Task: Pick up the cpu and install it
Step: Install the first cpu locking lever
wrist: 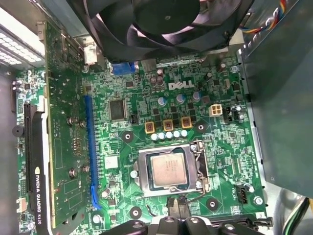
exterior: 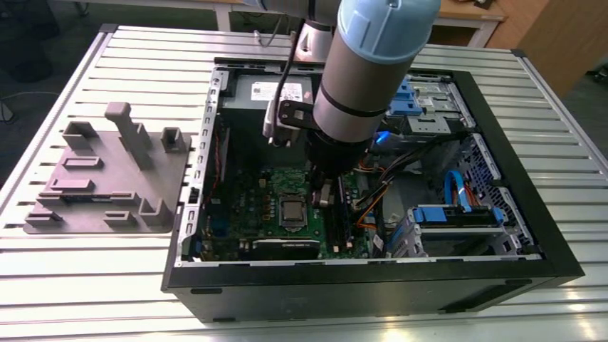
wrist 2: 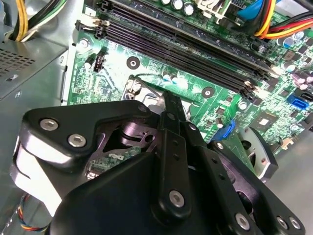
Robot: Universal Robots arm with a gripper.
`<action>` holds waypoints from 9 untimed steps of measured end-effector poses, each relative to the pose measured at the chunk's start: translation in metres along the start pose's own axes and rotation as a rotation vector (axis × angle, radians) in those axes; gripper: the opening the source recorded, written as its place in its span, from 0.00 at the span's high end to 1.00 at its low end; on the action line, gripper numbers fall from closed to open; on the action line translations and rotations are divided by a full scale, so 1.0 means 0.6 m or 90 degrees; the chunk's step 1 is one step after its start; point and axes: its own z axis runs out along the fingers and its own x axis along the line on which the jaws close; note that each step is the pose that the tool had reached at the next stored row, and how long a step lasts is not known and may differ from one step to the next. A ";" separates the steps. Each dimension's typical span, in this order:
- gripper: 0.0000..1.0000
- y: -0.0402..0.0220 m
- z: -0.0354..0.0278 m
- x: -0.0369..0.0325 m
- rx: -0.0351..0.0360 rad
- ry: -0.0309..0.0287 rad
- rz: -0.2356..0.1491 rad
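where the arm [exterior: 371, 71] reaches down into the open case [exterior: 380, 285], you have the cpu [wrist: 168, 171] lying flat in the socket [wrist: 143, 172] on the motherboard [wrist: 215, 161], silvery top facing up. it is square, so no side reads as a long one; its edges run parallel to the socket's metal frame, which surrounds it on all four sides. your gripper [wrist: 179, 211] hangs low over the socket's edge that faces the memory slots [wrist 2: 186, 44], just beside the cpu and not on it. the gripper is closed. the case lies on its side on the slatted table [exterior: 142, 285] and holds the motherboard, a grey power supply [exterior: 261, 89] at its far end, drive bays [exterior: 456, 214] with blue parts toward the exterior view's right, and bundles of cables. a black fan [wrist: 161, 24] and a graphics card [wrist: 58, 122] standing on edge share the board with the socket. outside the case, on the table at the exterior view's left, lies a grey fixture [exterior: 95, 185] with upright posts.
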 end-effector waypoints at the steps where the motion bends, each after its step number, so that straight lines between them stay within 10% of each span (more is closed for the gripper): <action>1: 0.90 0.000 0.001 0.000 0.0000 0.0003 0.000; 9: 0.90 -0.002 0.003 0.009 0.0003 0.0019 0.000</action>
